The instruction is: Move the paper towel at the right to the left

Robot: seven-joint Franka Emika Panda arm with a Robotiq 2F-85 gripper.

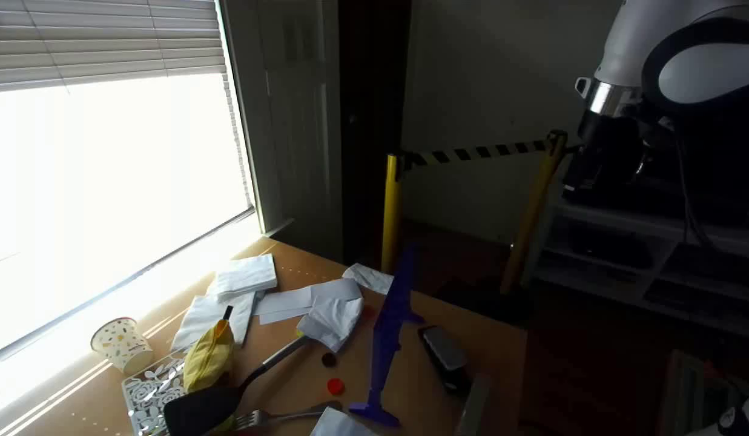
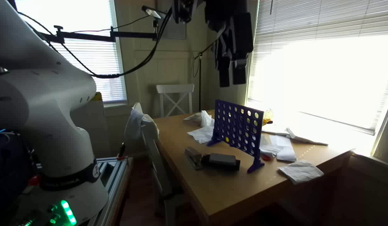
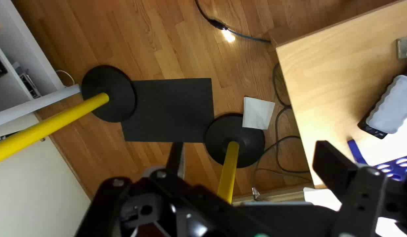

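Several white paper towels lie on the table, so I cannot tell for certain which is meant. A crumpled, roughly square one with raised corners (image 1: 333,320) (image 2: 272,150) lies mid-table; in an exterior view it is partly hidden behind the purple game frame. Another creased towel (image 2: 300,171) lies over the table's edge; it also shows in an exterior view (image 1: 368,278). A third sheet (image 2: 202,134) lies on the frame's other side. My gripper (image 2: 232,82) is high above the table, open and empty. In the wrist view its fingers (image 3: 251,149) stand wide apart, with floor between them.
The upright purple game frame (image 1: 386,339) stands among the towels. A black block with a grey top (image 2: 222,159) and a stapler (image 2: 194,158) are beside it. A spatula (image 1: 201,410), yellow pouch (image 1: 207,357) and cup (image 1: 123,346) lie window-side. Yellow posts (image 1: 391,212) stand beyond the table.
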